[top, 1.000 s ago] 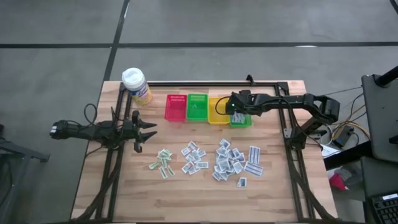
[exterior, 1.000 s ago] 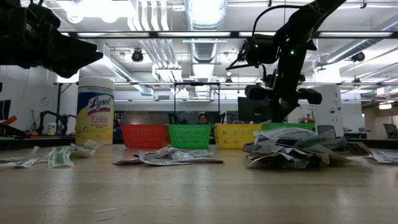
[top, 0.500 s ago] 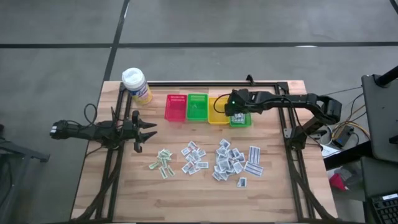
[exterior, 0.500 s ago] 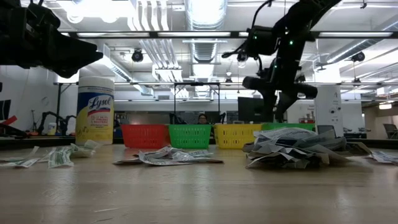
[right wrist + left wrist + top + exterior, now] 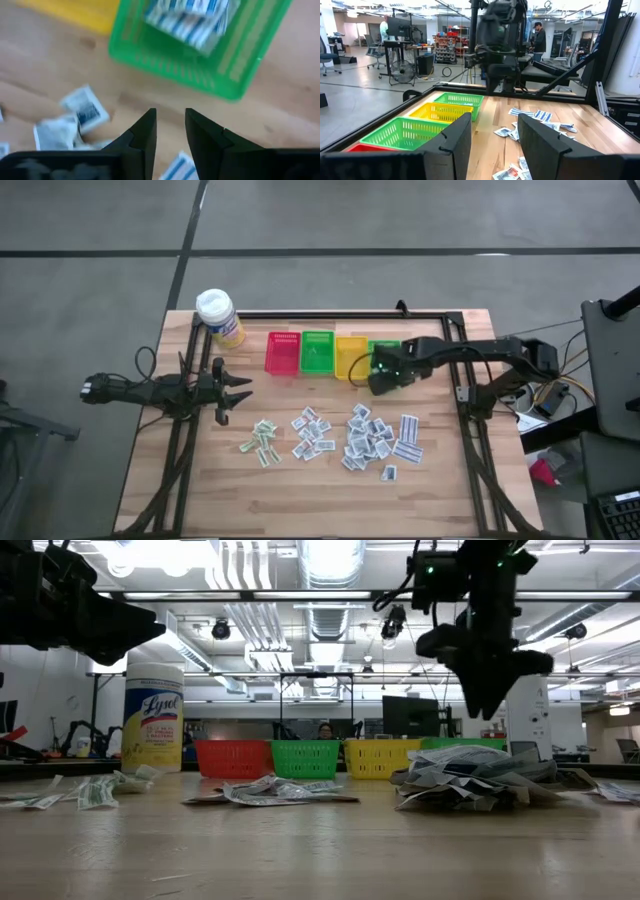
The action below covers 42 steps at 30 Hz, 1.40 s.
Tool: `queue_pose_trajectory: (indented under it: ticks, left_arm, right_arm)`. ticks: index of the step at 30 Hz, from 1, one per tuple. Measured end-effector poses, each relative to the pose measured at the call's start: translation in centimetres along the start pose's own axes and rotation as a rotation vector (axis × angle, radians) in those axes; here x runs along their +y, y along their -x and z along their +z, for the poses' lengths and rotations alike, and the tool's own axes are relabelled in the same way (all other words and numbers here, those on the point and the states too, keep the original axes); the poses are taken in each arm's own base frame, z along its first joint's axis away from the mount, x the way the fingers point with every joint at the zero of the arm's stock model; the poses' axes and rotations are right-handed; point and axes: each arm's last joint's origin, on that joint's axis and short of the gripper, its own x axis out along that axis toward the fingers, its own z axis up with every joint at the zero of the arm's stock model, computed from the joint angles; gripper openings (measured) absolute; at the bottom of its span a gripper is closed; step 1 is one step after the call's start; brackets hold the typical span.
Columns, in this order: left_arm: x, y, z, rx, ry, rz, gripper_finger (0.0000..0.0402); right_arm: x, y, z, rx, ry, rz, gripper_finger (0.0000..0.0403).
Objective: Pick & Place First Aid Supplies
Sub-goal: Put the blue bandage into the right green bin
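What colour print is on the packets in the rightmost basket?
Blue stripes on white packets; right wrist view shows it best.

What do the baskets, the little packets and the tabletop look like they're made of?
Baskets: probably moulded plastic, given the bright uniform colour and open lattice walls.
Packets: likely paper, matte white with print, lying flat and creased.
Tabletop: wood by its look, with visible grain and plank seams, lightly finished.
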Motion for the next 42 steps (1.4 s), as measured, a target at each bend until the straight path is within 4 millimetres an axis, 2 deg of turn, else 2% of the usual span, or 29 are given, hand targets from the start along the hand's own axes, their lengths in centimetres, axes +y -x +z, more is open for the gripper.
queue_pose_trajectory:
  ticks: [6, 14, 31, 42]
  left_arm:
    - [0.0, 0.0, 0.0, 0.0, 0.0, 0.0, 0.0158]
    - [0.0, 0.0, 0.0, 0.0, 0.0, 0.0, 0.0158]
    - [0.0, 0.0, 0.0, 0.0, 0.0, 0.0, 0.0158]
    - [0.0, 0.0, 0.0, 0.0, 0.0, 0.0, 0.0158]
  right_arm:
    - [0.9, 0.4, -2.8, 0.023, 0.048, -0.015, 0.0089]
    - [1.1, -0.4, -5.2, 0.053, 0.091, -0.07, 0.0104]
    - [-0.8, -2.9, -6.9, 0.156, -0.014, -0.153, 0.0184]
    - [-1.9, -4.7, -7.5, 0.183, -0.052, -0.16, 0.0192]
